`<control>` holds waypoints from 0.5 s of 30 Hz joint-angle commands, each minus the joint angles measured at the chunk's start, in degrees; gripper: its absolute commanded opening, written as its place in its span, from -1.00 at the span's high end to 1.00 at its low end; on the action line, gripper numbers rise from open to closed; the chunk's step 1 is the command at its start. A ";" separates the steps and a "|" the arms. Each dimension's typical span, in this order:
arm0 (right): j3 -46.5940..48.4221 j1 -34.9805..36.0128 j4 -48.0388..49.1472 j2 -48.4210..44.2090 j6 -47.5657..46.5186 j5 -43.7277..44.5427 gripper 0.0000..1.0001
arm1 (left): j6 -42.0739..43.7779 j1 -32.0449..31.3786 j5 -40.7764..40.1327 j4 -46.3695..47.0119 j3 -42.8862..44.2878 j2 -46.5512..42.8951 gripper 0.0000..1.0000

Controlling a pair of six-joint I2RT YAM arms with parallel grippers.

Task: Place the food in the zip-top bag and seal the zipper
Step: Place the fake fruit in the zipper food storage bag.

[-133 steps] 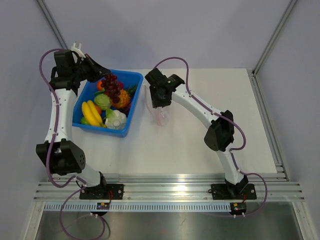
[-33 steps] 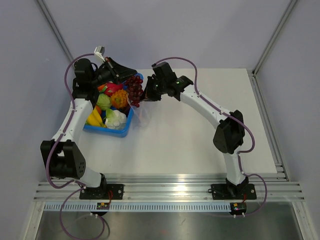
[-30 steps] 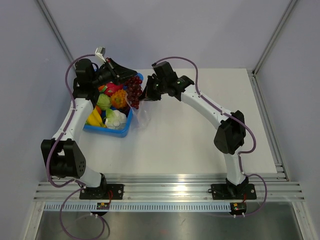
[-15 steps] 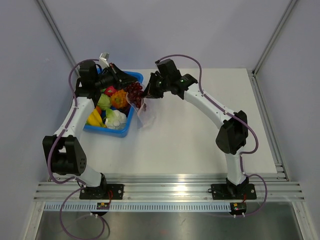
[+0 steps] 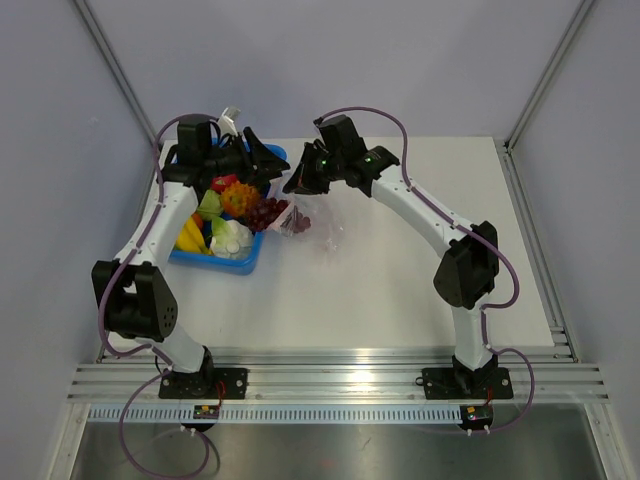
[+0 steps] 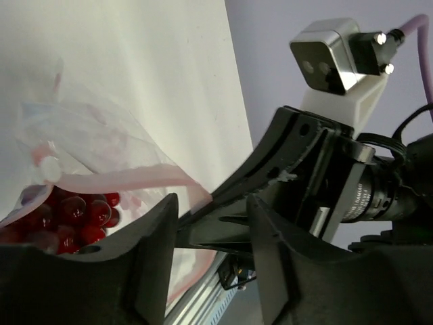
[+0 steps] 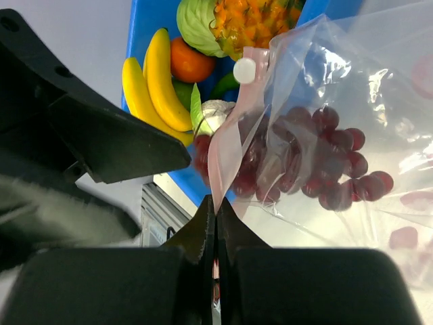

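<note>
Observed: grapes [image 7: 318, 162] dark red-purple; zip-top bag [image 7: 379, 81] transparent, its zipper [image 7: 230, 135] pale pink; tray [image 7: 145, 27] blue; bananas [image 7: 152, 81] yellow; cabbage [image 7: 196, 20] pale green; table [image 5: 400, 280] white.

Blue rectangular plastic tray [image 5: 215, 263]: below left gripper [image 5: 272, 170], extending nearward and to its left; just left of right gripper [image 5: 297, 186]. Tray rests on white matte tabletop [image 5: 400, 290], which spreads wide to right gripper's right. Ribbed aluminium rails [image 5: 340, 378]: well nearward of both grippers, at table's near edge. Pale grey walls [image 5: 350, 60] beyond.

White arms [image 5: 415, 208], black joints [image 5: 465, 272], purple cables [image 5: 362, 109]
</note>
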 commanded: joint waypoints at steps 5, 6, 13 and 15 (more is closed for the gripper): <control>-0.76 -0.47 5.81 -3.97 1.91 -3.25 1.00 | 4.58 -1.05 0.11 -2.99 3.33 -0.03 -0.04; -0.85 -0.38 5.81 -3.79 1.92 -3.43 1.00 | 4.57 -1.05 0.28 -2.72 3.24 -0.38 -0.03; -1.99 -0.38 6.95 -3.35 2.27 -3.87 1.00 | 8.17 1.13 -1.21 -7.64 4.91 -3.97 -0.03; -2.17 -0.38 7.22 -3.26 2.44 -4.31 1.00 | 8.35 3.94 -2.26 -8.70 3.16 -5.21 -0.02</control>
